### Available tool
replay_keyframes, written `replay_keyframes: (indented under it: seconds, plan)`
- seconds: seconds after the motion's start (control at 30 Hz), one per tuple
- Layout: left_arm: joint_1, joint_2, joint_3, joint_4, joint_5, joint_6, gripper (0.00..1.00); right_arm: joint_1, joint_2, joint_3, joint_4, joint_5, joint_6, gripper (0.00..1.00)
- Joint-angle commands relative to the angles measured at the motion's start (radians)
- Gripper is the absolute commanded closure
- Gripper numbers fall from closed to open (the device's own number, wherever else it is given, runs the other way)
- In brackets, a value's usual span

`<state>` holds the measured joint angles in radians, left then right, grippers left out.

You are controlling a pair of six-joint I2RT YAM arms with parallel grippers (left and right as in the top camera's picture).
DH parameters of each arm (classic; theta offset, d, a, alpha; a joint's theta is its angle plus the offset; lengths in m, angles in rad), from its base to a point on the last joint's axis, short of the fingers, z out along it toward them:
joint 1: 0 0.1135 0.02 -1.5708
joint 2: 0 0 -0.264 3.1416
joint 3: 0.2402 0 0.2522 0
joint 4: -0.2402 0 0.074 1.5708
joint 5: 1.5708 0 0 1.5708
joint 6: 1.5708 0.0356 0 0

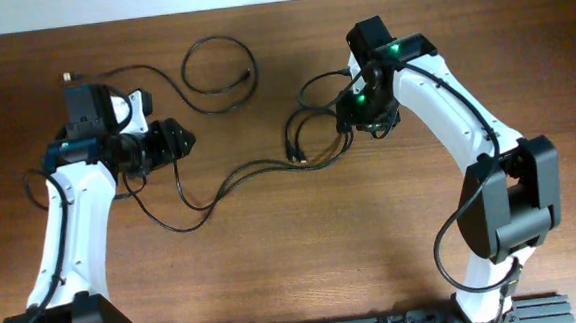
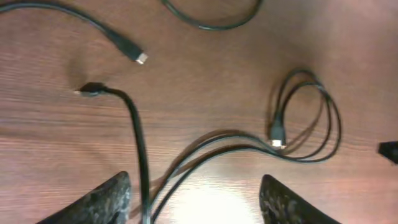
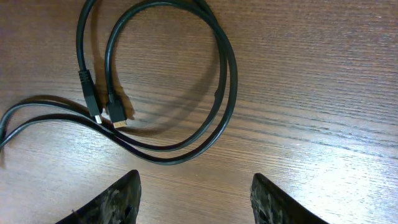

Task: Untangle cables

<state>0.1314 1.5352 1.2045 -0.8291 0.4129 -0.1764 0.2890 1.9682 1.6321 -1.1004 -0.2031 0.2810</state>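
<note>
- Left gripper [image 2: 194, 182]: jaws spread wide, nothing clamped. Both fingers [image 2: 106, 199] sit low in the left wrist view, above the wooden table [image 2: 205, 81].
- Between those jaws, flat on the wood: thin black cables [image 2: 138, 143]. One single strand runs up from the bottom edge, just beside one finger, and ends in a black plug [image 2: 90, 91]. Cannot tell whether strand and finger touch.
- Next to it, a paired strand [image 2: 205, 146] leaves the jaw gap side by side and curves away toward a small coil [image 2: 329, 124], with a metal-tipped plug [image 2: 277, 134] lying inside it.
- Further out in the same view: a separate cord end with a bright tip [image 2: 140, 57], lying apart from the black plug. Bottom arc of an open loop [image 2: 211, 25] at the top edge.
- Right gripper [image 3: 196, 179]: jaws also wide apart, holding nothing. Bare wood between the fingertips [image 3: 118, 196].
- Just ahead of it: the same small coil, two turns lying close together, with two plug ends [image 3: 118, 117] side by side inside the ring. Two more strands sweep under the coil and exit at the picture's edge.
- Overhead: small coil [image 1: 311, 120] beside the right gripper, linked by the long paired run [image 1: 234, 177] to the left gripper's area. Open loop [image 1: 218, 76] lies alone near the far edge, between the two arms, touching neither gripper.
</note>
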Motion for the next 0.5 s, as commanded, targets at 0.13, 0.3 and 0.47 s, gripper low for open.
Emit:
replay_keyframes:
  seconds: [0.13, 0.3, 0.47]
  plan:
    - [0.0, -0.011, -0.138, 0.001, -0.089, 0.021, 0.4, 0.0, -0.029, -0.003, -0.011, 0.001, 0.001, 0.44]
    - [-0.003, -0.011, -0.204, 0.006, -0.064, 0.002, 0.51, 0.0, -0.029, -0.003, -0.011, 0.001, 0.001, 0.44]
    - [-0.05, -0.011, -0.208, 0.135, 0.242, 0.002, 0.93, 0.0, -0.029, -0.003, -0.011, -0.01, 0.001, 0.43]
